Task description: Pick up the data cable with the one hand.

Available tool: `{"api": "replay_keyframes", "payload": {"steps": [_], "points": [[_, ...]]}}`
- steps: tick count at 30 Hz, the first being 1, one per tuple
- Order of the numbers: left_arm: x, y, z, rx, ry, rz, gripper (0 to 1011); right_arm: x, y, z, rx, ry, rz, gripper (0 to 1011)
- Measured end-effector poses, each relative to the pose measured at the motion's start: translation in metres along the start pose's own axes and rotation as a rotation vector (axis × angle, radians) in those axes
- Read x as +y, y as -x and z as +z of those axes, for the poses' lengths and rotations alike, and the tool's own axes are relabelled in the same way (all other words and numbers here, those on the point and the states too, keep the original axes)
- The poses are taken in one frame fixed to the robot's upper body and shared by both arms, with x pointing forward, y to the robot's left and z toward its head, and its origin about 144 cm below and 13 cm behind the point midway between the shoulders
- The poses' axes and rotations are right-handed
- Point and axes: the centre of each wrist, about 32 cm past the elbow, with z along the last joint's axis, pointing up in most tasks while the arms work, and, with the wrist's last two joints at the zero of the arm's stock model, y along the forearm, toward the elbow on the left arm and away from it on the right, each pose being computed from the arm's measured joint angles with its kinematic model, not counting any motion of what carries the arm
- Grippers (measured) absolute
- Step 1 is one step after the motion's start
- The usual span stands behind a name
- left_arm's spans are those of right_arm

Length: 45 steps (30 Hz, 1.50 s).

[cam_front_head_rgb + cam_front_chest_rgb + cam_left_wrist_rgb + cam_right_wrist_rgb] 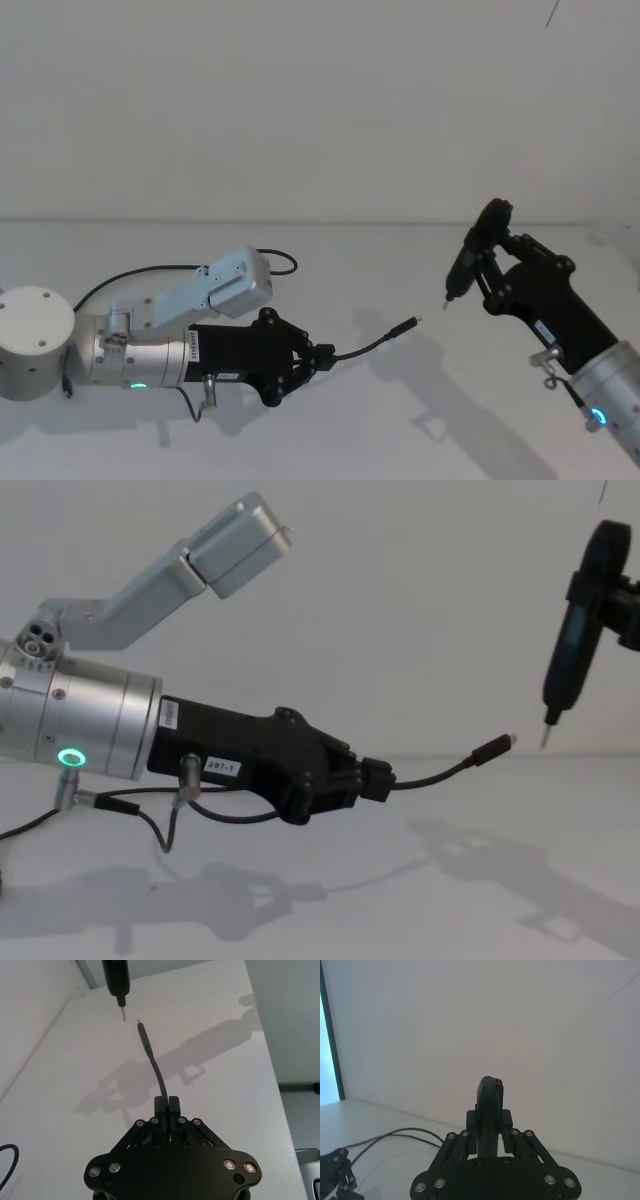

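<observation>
My left gripper (320, 358) reaches in low over the white table and is shut on the data cable (375, 345). The thin black cable curves out of the fingertips and rises to its plug (408, 325), whose silver tip hangs in the air. From the left wrist the gripper (167, 1102) pinches the cable (155, 1067) between closed fingers. In the chest view the cable (440, 774) leaves the gripper (375, 778) toward the right. My right gripper (490, 262) is held higher at the right, shut on a slender black tool (467, 255) with a thin metal tip, close to the plug.
A black cable (150, 271) lies looped on the table behind the left arm. A short dark wire (160, 815) loops under the left wrist. A white wall (320, 100) closes off the table's far edge. A white cylinder (35, 340) stands at the far left.
</observation>
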Motion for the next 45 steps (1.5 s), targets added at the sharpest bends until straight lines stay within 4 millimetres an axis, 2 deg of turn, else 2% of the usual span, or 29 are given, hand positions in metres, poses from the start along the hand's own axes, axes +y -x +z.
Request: {"api": "replay_keyframes", "payload": {"steps": [8, 16, 30, 45], "points": [[-0.001, 0.000, 0.001, -0.004, 0.003, -0.009, 39, -0.012, -0.004, 0.013, -0.022, 0.025, 0.012, 279], [-0.001, 0.000, 0.001, -0.005, 0.005, -0.013, 39, -0.018, -0.007, 0.021, 0.046, 0.015, 0.067, 279], [-0.002, 0.000, 0.002, -0.007, 0.006, -0.016, 38, -0.016, -0.006, 0.025, 0.162, -0.007, 0.152, 279], [-0.002, 0.000, 0.002, -0.007, 0.006, -0.016, 38, -0.013, -0.005, 0.025, 0.170, 0.003, 0.155, 279]]}}
